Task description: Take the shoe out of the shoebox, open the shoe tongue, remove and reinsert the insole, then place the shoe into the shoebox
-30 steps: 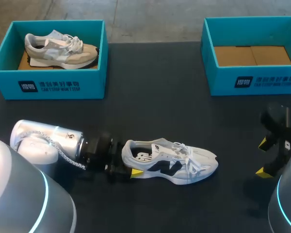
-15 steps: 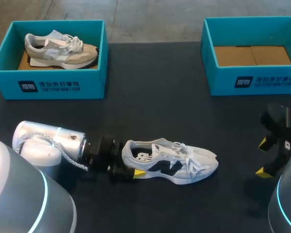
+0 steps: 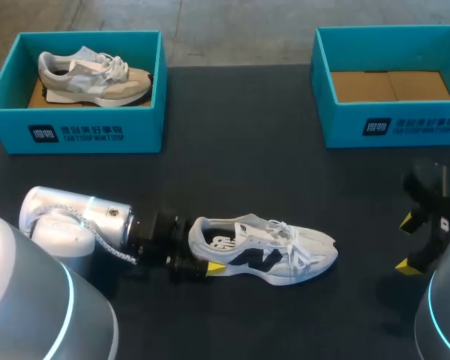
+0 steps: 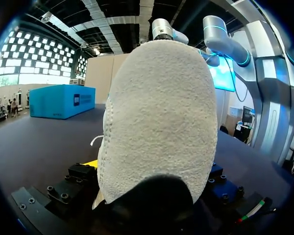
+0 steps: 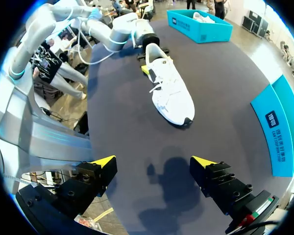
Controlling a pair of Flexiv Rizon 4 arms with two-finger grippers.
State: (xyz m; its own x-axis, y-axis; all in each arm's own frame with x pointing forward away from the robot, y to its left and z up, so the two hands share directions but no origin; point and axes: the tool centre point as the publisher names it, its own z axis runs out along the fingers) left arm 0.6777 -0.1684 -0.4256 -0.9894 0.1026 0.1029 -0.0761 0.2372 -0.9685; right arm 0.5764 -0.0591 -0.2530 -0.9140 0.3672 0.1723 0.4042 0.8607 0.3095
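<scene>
Even overhead light, right gripper casting soft shadow on table

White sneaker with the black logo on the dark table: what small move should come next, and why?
Probably bring the right hand to the laces to open the tongue. The white sneaker with the black logo lies on the dark table, the left hand is at its heel, and the right hand hangs open, apart from it.
</scene>
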